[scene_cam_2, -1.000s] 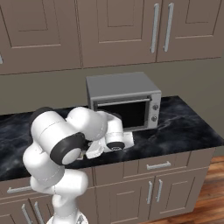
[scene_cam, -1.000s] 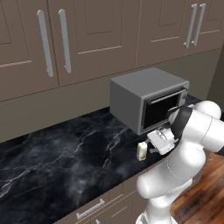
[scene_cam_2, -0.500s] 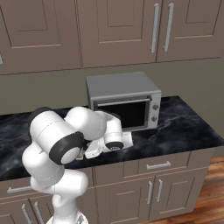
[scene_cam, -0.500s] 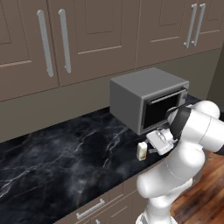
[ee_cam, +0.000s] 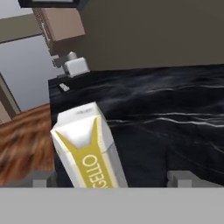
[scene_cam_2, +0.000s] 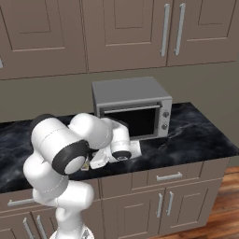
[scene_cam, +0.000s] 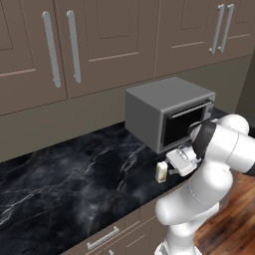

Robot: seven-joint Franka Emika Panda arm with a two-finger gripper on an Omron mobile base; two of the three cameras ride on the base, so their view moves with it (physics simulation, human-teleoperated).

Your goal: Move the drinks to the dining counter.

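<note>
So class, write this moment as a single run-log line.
phase: approach | tool: open, just short of carton | carton: upright on worktop by toaster oven | grasp: not yet

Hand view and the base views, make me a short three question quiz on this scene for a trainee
1. True or false: the gripper is open, with the carton just ahead of its fingertips.
2. What stands behind the carton on the black worktop? A) kettle B) grey toaster oven C) blender
3. Fill in: the carton stands ____ on the worktop.

Key: 1 true; 2 B; 3 upright
</note>
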